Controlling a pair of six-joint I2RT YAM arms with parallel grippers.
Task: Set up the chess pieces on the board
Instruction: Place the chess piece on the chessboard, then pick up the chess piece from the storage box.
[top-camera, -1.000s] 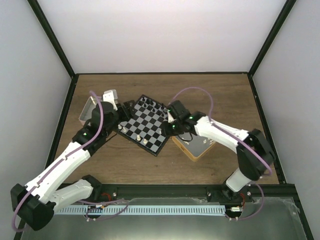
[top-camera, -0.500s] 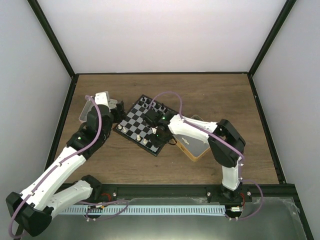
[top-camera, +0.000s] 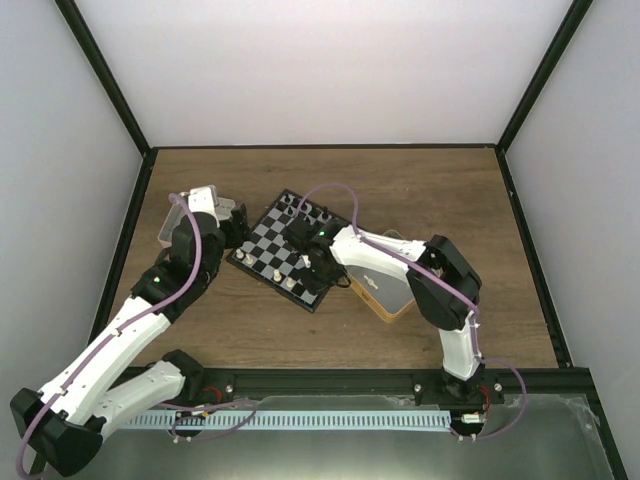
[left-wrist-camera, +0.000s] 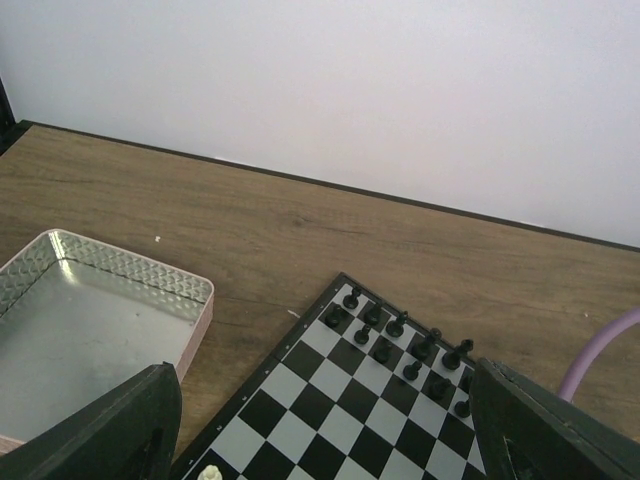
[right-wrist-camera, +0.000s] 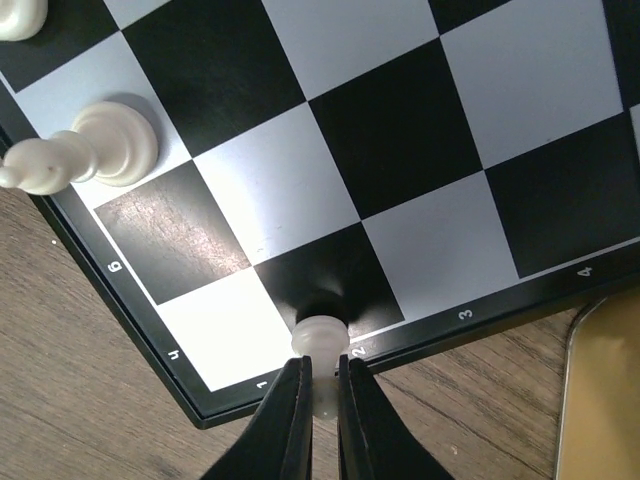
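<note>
The black-and-grey board (top-camera: 262, 243) lies tilted at mid-table. My right gripper (top-camera: 312, 268) is over its near corner. In the right wrist view the gripper (right-wrist-camera: 321, 378) is shut on a cream-white piece (right-wrist-camera: 320, 338), held upright low over a black square at the rim of the board (right-wrist-camera: 400, 150). Two more white pieces (right-wrist-camera: 90, 150) stand along that rim. My left gripper (top-camera: 236, 222) hangs open and empty over the left corner of the board (left-wrist-camera: 330, 420), with two white pieces (left-wrist-camera: 209, 473) below it. Black pieces (left-wrist-camera: 400, 340) fill the far rows.
A silver tin (top-camera: 172, 224) stands left of the board and also shows in the left wrist view (left-wrist-camera: 90, 330). A tan tin (top-camera: 392, 292) stands right of the board, its edge in the right wrist view (right-wrist-camera: 605, 400). Black frame rails border the table.
My right gripper has come down over the board's near corner, carrying the white piece. My left gripper has drawn back slightly towards the silver tin.
</note>
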